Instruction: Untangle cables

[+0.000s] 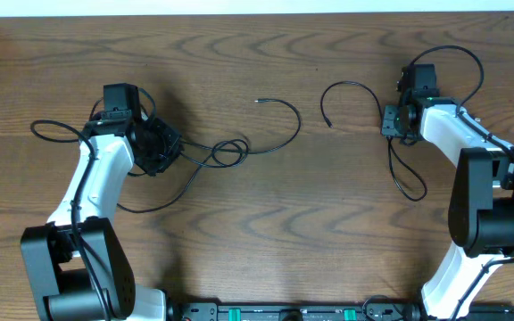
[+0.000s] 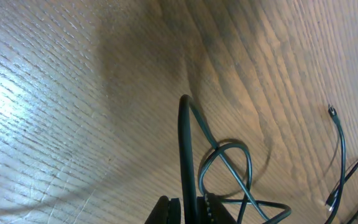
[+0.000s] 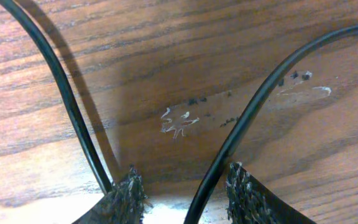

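Cables (image 1: pixel 226 152) loop on the wooden table (image 1: pixel 239 232), left gripper (image 2: pixel 188 206) jaws clamped on one, right gripper (image 3: pixel 184 180) jaws apart around another.

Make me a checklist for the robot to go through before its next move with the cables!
1. Left pincer gripping the left black cable: ok, shut on it.
2. Right pincer gripping the right black cable: not ok, it is open and the cable only runs between its fingers.
3. The two cables apart from each other: ok, bare wood lies between them.
4. Loops in the left cable undone: not ok, they cross.
5. Right cable clear of the arm's own wires: cannot tell.
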Robot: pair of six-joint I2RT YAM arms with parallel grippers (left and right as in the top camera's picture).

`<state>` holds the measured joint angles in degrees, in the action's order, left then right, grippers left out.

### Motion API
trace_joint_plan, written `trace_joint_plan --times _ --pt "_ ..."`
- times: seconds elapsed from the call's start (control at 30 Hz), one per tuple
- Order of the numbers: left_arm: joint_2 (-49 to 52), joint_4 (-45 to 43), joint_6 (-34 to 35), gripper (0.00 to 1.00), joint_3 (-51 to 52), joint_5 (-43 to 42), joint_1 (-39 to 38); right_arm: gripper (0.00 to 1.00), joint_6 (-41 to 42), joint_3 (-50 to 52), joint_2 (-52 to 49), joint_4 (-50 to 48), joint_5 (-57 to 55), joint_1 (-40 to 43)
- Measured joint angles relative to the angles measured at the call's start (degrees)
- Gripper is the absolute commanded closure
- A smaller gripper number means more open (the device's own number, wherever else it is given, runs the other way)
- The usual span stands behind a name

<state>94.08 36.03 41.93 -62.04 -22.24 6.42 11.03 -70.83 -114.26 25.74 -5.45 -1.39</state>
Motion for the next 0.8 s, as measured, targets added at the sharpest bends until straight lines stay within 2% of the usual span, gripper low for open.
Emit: trace_joint_plan --times 0.5,0.8 --pt "0.00 0.00 0.00 0.85 -0.02 0.00 0.00 0.57 -0.35 1.16 8.90 2.14 8.41 -0.26" --pt "0.00 0.02 0.00 0.86 -0.02 0.00 0.00 0.45 -3.80 2.84 8.07 2.12 8.31 -2.08"
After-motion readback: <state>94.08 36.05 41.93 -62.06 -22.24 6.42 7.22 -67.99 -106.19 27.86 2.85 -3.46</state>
